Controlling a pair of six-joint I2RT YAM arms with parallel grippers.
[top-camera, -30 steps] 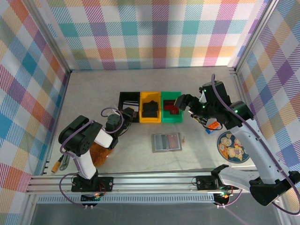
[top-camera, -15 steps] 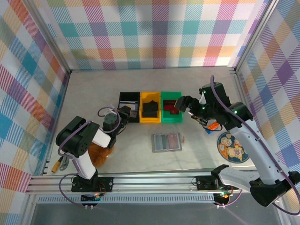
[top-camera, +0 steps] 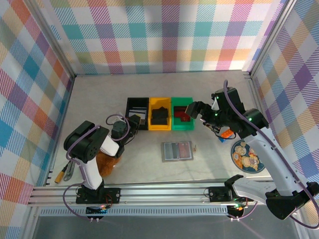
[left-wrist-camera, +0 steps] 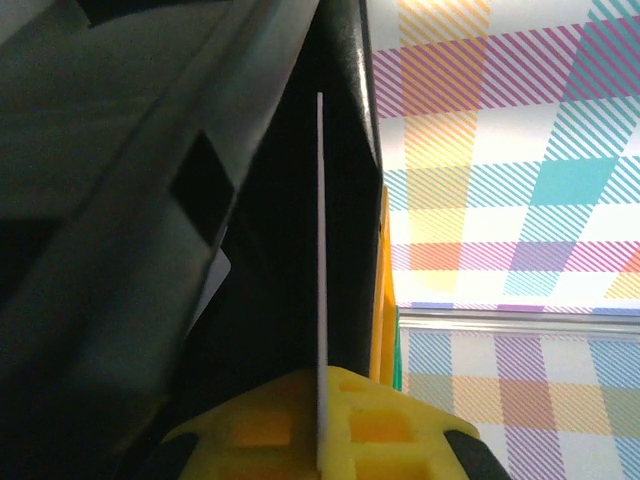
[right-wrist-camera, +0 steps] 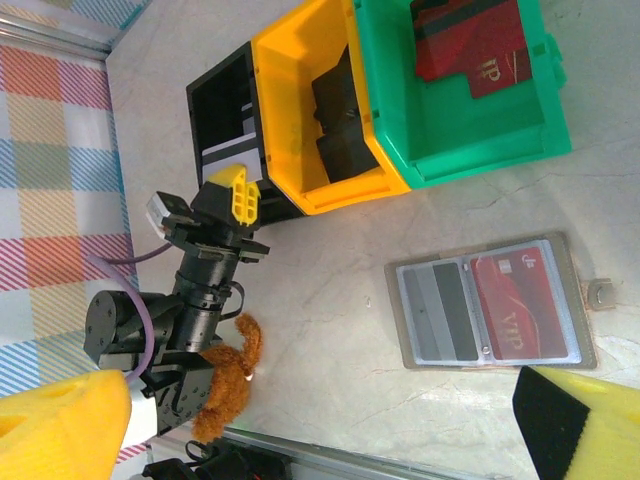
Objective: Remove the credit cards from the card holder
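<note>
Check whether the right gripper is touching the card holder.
Apart. The top external view shows the open right gripper over the green bin's edge, with bare table between it and the card holder.

Pale marbled table [top-camera: 99, 99], open card holder [top-camera: 177, 151], row of three bins [right-wrist-camera: 470, 130], plate [top-camera: 234, 149], brown plush toy [top-camera: 105, 162]

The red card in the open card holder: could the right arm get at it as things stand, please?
Probably yes: the right hand is open close by, and nothing lies over the red card in the card holder.
</note>
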